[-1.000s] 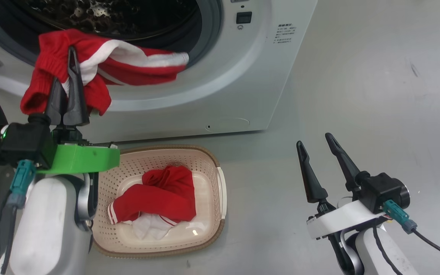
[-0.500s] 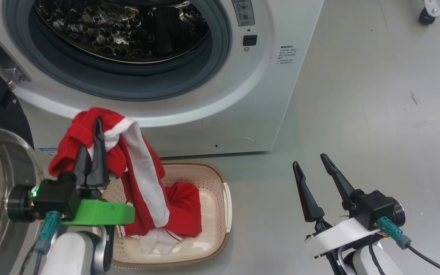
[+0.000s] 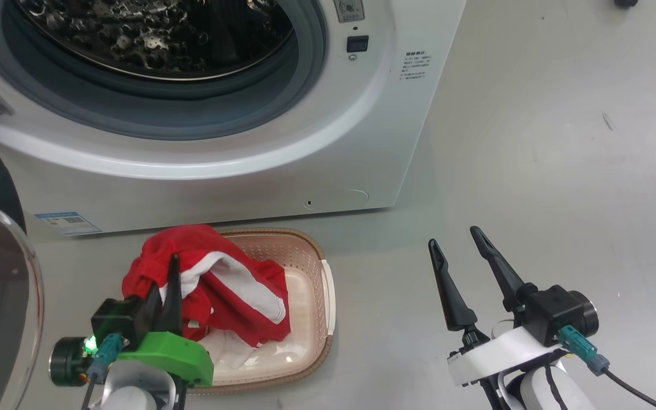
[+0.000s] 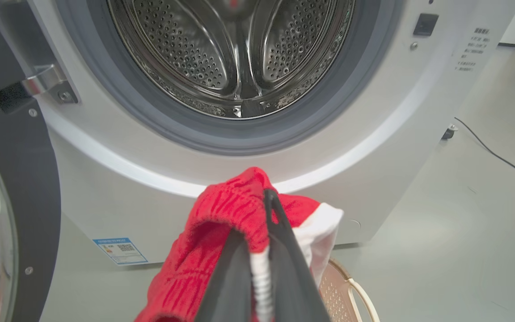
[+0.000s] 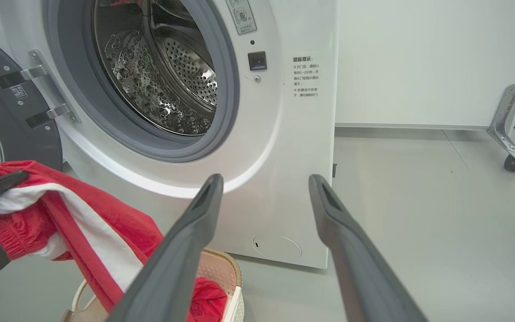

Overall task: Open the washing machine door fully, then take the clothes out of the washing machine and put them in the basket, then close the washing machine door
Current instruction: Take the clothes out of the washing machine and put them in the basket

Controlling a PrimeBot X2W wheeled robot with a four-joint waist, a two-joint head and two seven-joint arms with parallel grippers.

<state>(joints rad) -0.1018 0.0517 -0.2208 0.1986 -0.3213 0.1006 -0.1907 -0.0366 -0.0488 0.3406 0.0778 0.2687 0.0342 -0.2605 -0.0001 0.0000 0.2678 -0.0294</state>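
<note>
A: What stands around the washing machine (image 3: 248, 188)?

B: Grey floor (image 3: 533, 171) to its right, with a thin black cable (image 4: 494, 152) lying across it and a caster (image 5: 512, 163) on a metal leg further off. On the other side the washing machine door (image 3: 3, 296) is swung wide open, its glass bowl just beside the left arm.

A: Is anything across the opening?

B: No. The grey gasket (image 3: 191, 114) rings the drum (image 3: 151, 34), which shows its perforated steel and ribs. A blue label (image 3: 67, 223) sits low on the front panel.

A: And the basket (image 3: 308, 267)?

B: On the floor just in front of the machine, right of that label. Red and white clothes (image 3: 231, 285) lie in it. One more garment hangs from the left tool (image 3: 165, 279) above the basket's left end, and its white-striped length drapes down into the basket. Whether it touches the pile, I cannot tell.

A: How do the tools stand?

B: The left tool's fingers are pinched together on the garment's ribbed red edge. The right tool (image 3: 452, 236) has its fingers spread apart with only air between them. It hangs over the floor to the basket's right, well apart from it.
</note>
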